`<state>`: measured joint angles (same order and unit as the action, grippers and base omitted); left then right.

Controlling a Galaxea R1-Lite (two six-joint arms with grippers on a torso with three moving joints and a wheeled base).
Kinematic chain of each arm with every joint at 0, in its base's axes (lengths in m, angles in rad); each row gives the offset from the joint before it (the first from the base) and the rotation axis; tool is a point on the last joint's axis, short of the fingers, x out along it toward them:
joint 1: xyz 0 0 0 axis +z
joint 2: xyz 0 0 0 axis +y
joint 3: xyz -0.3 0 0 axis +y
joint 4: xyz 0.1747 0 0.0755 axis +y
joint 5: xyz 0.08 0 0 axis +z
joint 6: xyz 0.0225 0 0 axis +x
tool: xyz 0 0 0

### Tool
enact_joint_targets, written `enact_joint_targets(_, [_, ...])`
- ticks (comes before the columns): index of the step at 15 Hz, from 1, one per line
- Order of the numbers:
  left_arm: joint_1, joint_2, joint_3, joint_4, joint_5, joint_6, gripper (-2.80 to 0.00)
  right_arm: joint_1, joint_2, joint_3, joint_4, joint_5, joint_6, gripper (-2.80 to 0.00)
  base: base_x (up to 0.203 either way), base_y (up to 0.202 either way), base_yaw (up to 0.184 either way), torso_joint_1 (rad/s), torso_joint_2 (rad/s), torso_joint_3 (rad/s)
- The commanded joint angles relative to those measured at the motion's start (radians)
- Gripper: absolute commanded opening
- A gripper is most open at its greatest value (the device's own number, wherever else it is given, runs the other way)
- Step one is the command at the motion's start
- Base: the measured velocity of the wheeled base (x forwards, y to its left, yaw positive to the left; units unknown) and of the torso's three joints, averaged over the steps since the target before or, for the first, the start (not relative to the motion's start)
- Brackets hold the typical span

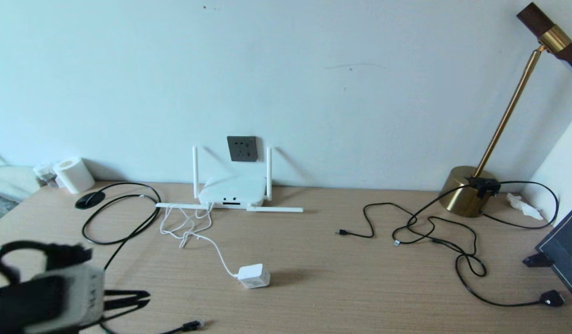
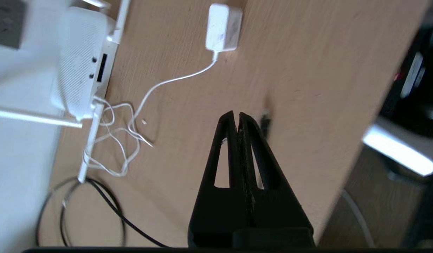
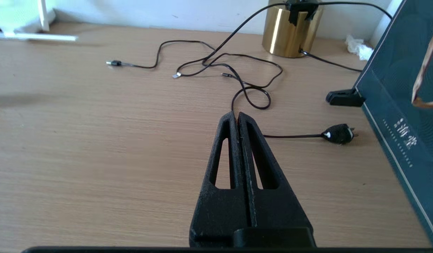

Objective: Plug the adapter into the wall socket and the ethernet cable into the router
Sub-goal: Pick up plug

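Left gripper [image 2: 237,117] hangs over the desk [image 1: 360,287], jaws together (nothing held). Risk: the adapter [image 1: 253,276] could skid if approached shut.

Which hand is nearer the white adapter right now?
Left. The left hand hangs over the desk near the adapter; the right hand sits by the black cables, adapter outside its view.

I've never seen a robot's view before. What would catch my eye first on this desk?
Probably the white router against the wall, two antennas up and two lying flat, right below the dark wall socket. In front of it the small white adapter lies unplugged on the wooden desk, its cord tangled near the router. At the near left corner, the left gripper hangs shut above the desk.
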<state>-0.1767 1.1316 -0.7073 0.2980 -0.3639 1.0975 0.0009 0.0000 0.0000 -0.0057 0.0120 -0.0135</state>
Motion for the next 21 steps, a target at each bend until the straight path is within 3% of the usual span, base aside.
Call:
enact_joint_targets(1, [-0.004,0.280,-0.100,0.006,0.005,0.085,-2.80,0.000,0.000,0.000,-0.002,-0.005,0.007,-2.80,0.000,0.000,0.000,0.000,0.00,0.000])
enact_joint_targets(5, [-0.020,0.476,-0.161,0.004,0.012,0.163,-2.80,0.001,0.001,0.000,-0.002,-0.006,0.009,-2.80,0.000,0.000,0.000,0.000,0.00,0.000])
enact_joint_targets(9, [-0.085,0.621,-0.309,0.019,0.011,0.182,-2.80,-0.001,0.000,0.000,-0.002,-0.006,0.009,-2.80,0.000,0.000,0.000,0.000,0.00,0.000])
enact_joint_targets(12, [-0.143,0.677,-0.457,0.123,0.011,0.233,-2.80,0.000,0.001,0.000,-0.002,-0.006,0.010,-2.80,0.000,0.000,0.000,0.000,0.00,0.000])
enact_joint_targets(13, [-0.155,0.705,-0.514,0.150,0.010,0.268,0.00,-0.001,0.000,0.000,-0.002,-0.006,0.009,-2.80,0.000,0.000,0.000,0.000,0.00,0.000])
enact_joint_targets(15, [-0.190,0.765,-0.566,0.175,0.003,0.319,0.00,0.000,0.000,0.000,-0.002,-0.006,0.010,-2.80,0.000,0.000,0.000,0.000,0.00,0.000])
enact_joint_targets(17, [-0.209,0.801,-0.570,0.171,-0.001,0.319,0.00,-0.001,0.000,0.000,-0.002,-0.006,0.009,-2.80,0.000,0.000,0.000,0.000,0.00,0.000])
enact_joint_targets(21, [-0.225,0.848,-0.597,0.166,-0.016,0.195,0.00,0.001,0.000,0.000,-0.002,-0.006,0.009,-2.80,0.000,0.000,0.000,0.000,0.00,0.000])
